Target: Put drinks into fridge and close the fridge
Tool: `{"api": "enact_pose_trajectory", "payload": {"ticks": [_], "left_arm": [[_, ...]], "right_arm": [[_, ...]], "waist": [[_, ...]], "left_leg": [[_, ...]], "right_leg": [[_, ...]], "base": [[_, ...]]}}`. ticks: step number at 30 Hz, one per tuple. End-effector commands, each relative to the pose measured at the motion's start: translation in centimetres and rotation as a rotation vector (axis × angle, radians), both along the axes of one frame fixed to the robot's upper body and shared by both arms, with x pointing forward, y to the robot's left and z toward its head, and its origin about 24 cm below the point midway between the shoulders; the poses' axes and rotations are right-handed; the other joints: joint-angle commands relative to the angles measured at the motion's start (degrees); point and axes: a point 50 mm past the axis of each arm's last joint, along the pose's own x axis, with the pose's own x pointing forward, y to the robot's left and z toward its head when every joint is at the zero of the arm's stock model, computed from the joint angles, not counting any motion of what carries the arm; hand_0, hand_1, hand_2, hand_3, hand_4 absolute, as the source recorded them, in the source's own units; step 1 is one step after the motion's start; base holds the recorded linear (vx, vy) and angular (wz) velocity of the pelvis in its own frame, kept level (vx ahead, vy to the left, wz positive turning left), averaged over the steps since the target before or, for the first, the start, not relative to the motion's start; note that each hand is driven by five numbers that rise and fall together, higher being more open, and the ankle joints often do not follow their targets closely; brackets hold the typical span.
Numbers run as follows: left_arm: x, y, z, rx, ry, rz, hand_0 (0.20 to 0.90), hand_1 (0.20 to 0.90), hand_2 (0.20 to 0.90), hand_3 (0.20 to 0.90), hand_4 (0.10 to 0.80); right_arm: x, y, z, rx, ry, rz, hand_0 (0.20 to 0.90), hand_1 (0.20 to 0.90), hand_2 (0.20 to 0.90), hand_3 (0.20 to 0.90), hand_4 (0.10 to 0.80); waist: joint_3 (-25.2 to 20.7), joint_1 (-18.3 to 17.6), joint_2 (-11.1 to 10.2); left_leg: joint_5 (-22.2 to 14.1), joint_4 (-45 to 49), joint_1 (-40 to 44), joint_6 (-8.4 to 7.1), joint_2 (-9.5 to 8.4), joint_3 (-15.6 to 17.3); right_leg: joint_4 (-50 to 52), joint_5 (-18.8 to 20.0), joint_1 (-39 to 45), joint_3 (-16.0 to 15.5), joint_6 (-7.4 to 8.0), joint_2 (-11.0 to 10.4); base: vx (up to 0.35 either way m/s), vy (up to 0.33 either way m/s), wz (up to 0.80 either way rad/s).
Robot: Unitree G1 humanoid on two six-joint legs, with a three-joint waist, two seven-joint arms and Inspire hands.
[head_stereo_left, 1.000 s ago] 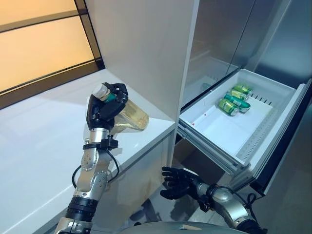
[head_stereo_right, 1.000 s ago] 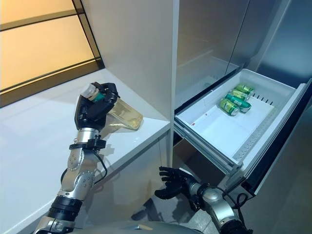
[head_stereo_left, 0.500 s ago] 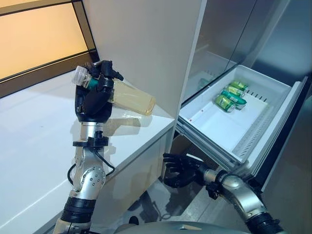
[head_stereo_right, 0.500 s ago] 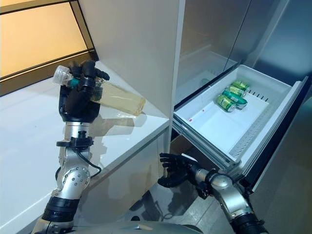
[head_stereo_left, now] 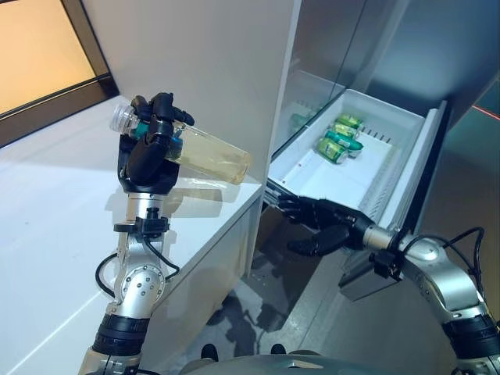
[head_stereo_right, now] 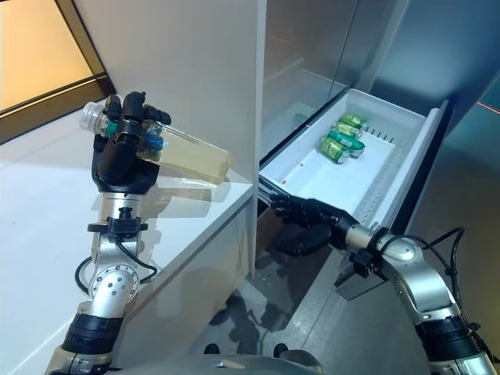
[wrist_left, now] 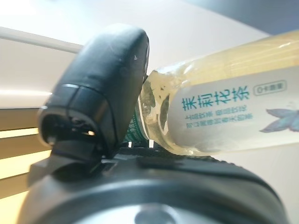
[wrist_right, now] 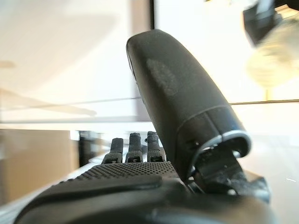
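Already several green cans (head_stereo_left: 338, 137) lie at the far end of the open fridge drawer (head_stereo_left: 308, 176), so part of the loading looks done. One drink is not yet in: a clear bottle (head_stereo_left: 205, 155) of pale yellow liquid, held in the left hand (head_stereo_left: 148, 156), whose fingers curl round it near the neck. It lies almost level in the air above the white counter (head_stereo_left: 55, 226), over the edge nearest the fridge, its base pointing toward the drawer and its cap (head_stereo_left: 120, 116) away from it. The right hand (head_stereo_left: 320, 226) hangs low, below the counter's corner and just before the drawer's front rim, fingers loosely spread and holding nothing (it touches nothing that I can see). By my reckoning, the bottle has yet to cross to the drawer and be laid down, and then the drawer must be pushed shut.
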Motion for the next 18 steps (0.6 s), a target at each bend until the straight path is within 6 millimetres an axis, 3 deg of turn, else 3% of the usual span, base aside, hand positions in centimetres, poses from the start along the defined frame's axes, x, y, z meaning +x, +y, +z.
{"api": "enact_pose_trajectory", "payload": {"ticks": [1,10,18], "left_arm": [[0.0,-2.4,7.6,0.031,-0.360,-0.093,0.300,0.300,0.300,0.200,0.100],[0.1,-4.0,7.6,0.045,-0.314,-0.140,0.300,0.300,0.300,0.200,0.100],[0.1,-6.0,7.0,0.061,-0.290,-0.236,0.300,0.300,0.300,0.200,0.100]], "right_arm": [[1.2,0.4,7.3,0.099,-0.347,0.018,0.900,0.900,0.900,0.900,0.800],[0.9,1.6,10.0,0.005,-0.508,0.032,0.900,0.900,0.900,0.900,0.800],[1.4,2.6,10.4,-0.077,-0.514,0.042,0.900,0.900,0.900,0.900,0.800]], "waist": [[-5.1,-0.2,0.5],[-5.3,-0.6,0.5],[-5.5,-0.6,0.1]], "left_leg": [[-5.4,0.1,0.1,4.01,-4.23,-5.5],[-5.7,0.1,0.1,4.53,-4.36,-4.8],[-5.8,0.1,-0.2,4.74,-4.20,-4.3]], "right_leg": [[4.0,1.3,-2.7,-3.0,2.16,-0.1],[3.7,1.4,-3.2,-1.8,2.31,-0.1],[3.3,1.7,-3.5,-1.1,2.34,0.1]], "base": [[-0.047,0.041,-0.11],[-0.037,0.025,-0.09],[-0.029,0.012,-0.06]]}}
